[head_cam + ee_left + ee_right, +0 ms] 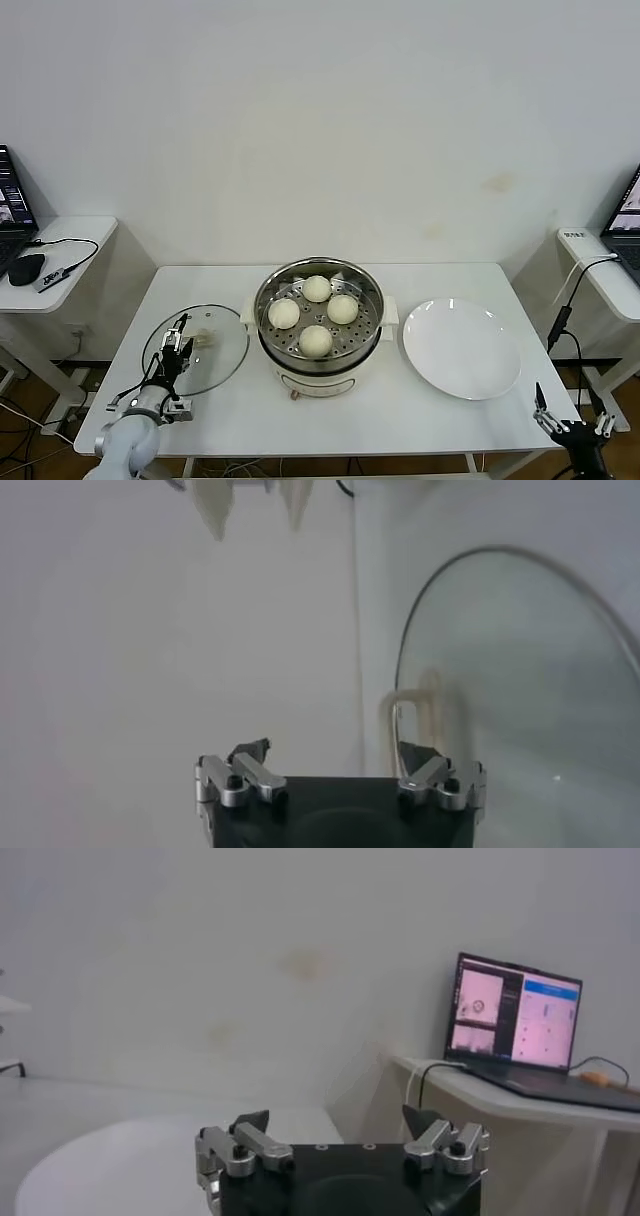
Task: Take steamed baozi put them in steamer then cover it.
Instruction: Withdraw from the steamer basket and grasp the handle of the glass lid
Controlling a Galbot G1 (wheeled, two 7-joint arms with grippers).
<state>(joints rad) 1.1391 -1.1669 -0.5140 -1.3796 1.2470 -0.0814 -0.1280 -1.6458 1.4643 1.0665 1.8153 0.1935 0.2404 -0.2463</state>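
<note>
The steamer (372, 338), a shiny steel pot on a cream base, stands mid-table without a cover. Several cream-white baozi (317, 288) lie on its perforated tray. The cover (215, 362), a clear glass lid with a cream handle (207, 338), lies flat on the table to the steamer's left. My left gripper (178, 336) hovers open over the lid's left part, just short of the handle. In the left wrist view the left gripper (335, 750) is empty, with the lid (520, 680) and its handle (415, 715) ahead. My right gripper (572, 420) hangs open and empty off the table's front right corner.
An empty white plate (462, 347) lies right of the steamer, and the right wrist view shows the plate (120, 1158) too. Side tables with laptops (628, 215) and cables flank the table. A wall stands behind.
</note>
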